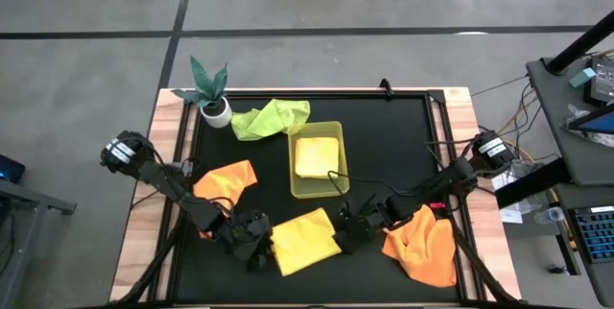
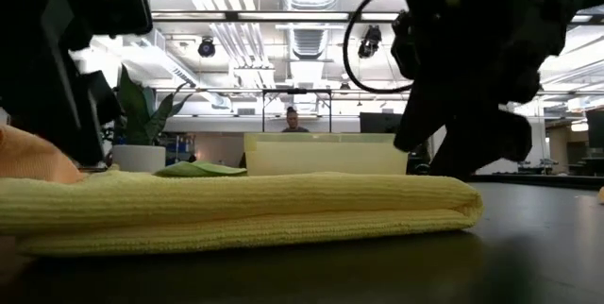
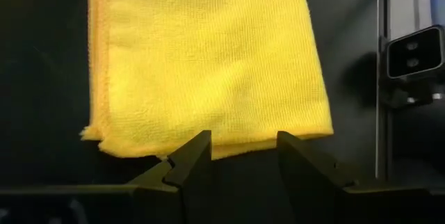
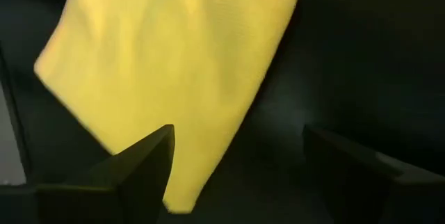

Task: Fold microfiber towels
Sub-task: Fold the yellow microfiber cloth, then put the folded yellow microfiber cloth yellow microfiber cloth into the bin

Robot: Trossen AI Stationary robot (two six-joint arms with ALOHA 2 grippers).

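Tray (image 1: 299, 190), plant (image 1: 210, 88) and loose towels (image 1: 423, 248) ring the folded yellow towel (image 1: 305, 241)

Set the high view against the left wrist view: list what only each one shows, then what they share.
Only the high view: the yellow-green tray holding a folded pale yellow towel, the green towel, two orange towels, the potted plant, and the right gripper, open.

Only the left wrist view: the left gripper standing open just off the towel's edge.

Both: the folded yellow towel at the table's front.

Left end effector (image 1: 257, 244) parted, right end effector (image 1: 347, 232) wide
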